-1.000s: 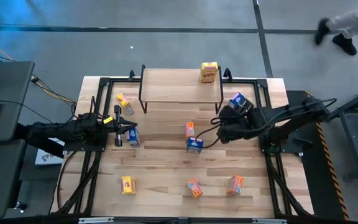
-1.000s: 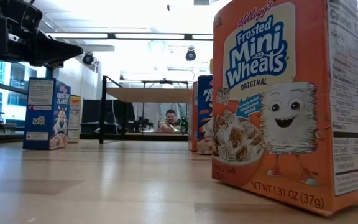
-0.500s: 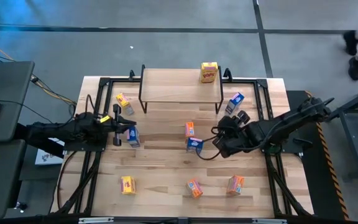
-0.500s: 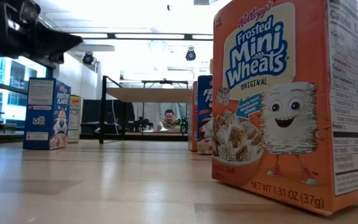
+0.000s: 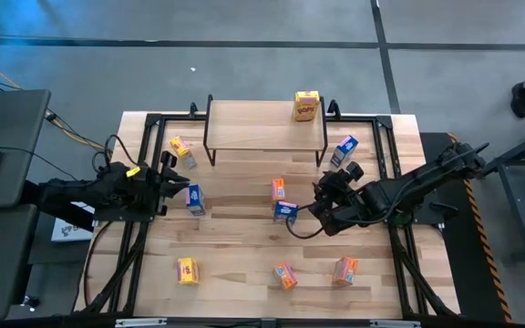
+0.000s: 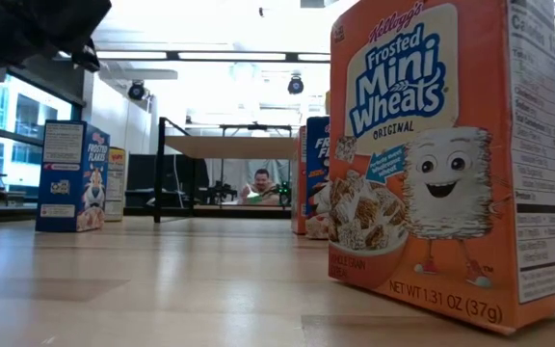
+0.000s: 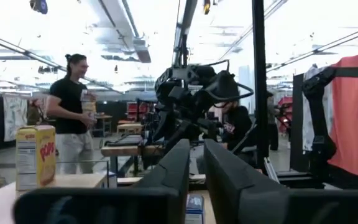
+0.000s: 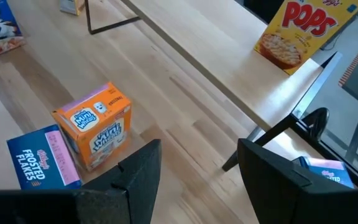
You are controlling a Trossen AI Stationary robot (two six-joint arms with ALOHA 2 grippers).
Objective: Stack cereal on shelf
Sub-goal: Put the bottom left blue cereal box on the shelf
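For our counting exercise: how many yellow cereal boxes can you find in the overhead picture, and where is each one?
3. One yellow box stands on the shelf at its right end; another yellow box lies on the table left of the shelf; a third yellow box sits near the front left. None seems hidden.

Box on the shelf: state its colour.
Yellow, with red "POPS" lettering; the box on the shelf shows best in the right wrist view.

I saw the wooden table (image 5: 244,264) carrying the shelf (image 5: 253,123) at its far edge, one yellow box (image 5: 306,106) upright on the plank's right end. Loose on the tabletop: a yellow box (image 5: 181,149) near the shelf's left legs, a blue box (image 5: 194,199) left of centre, an orange box (image 5: 279,189) and blue box (image 5: 285,212) mid-table, a blue box (image 5: 344,150) right of the shelf, and three along the near edge.
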